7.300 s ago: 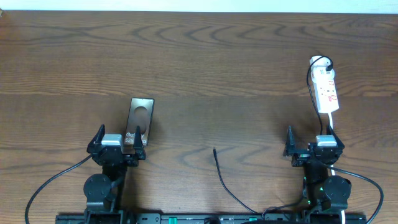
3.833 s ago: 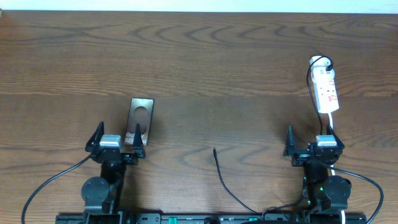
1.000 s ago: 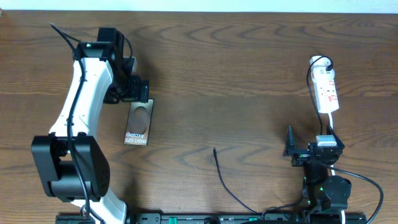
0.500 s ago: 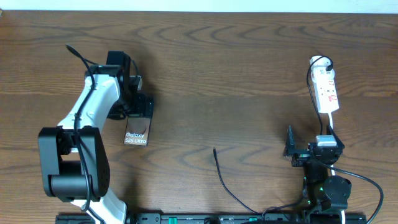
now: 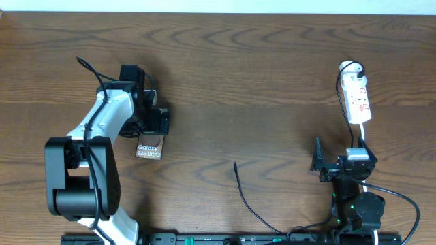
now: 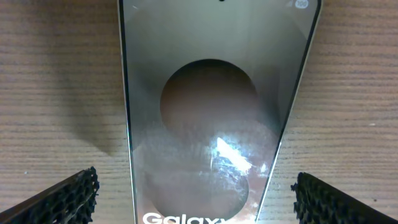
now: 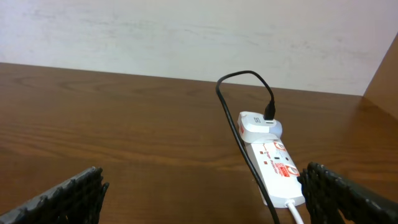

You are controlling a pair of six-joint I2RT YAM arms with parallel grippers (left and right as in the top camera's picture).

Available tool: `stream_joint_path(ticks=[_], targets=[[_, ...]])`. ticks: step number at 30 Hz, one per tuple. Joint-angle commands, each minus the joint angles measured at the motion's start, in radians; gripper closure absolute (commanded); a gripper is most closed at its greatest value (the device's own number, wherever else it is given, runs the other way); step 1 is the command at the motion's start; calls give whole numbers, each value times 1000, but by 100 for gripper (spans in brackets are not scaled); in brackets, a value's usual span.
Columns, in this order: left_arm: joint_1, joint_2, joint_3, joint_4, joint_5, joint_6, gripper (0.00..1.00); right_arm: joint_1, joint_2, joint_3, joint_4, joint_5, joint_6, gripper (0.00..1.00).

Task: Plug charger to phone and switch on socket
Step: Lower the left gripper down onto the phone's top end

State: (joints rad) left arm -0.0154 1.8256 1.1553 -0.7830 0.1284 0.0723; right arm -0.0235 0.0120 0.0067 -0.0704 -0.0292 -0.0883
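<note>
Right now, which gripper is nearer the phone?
Left. The left gripper is over the phone, jaws open either side; the right gripper sits across the table, near the socket.

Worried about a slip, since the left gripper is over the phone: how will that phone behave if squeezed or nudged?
Likely slippery: the phone has a glossy face showing glare. Lying flat on the wooden table, it shouldn't tip or roll, though a one-sided nudge may slide it. It looks stiff, so the open left gripper flanking it could probably clamp its edges.
</note>
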Motion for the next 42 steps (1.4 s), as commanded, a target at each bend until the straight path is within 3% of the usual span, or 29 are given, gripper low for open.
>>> stream_joint_path(ticks=[1,42], targets=[[-2,4,-13,5,-9,3,2,19,-5,-1,-4,-2,-10,1],[-4,4,-39,56,-42,54,1,19,-5,-1,-4,-2,-10,1]])
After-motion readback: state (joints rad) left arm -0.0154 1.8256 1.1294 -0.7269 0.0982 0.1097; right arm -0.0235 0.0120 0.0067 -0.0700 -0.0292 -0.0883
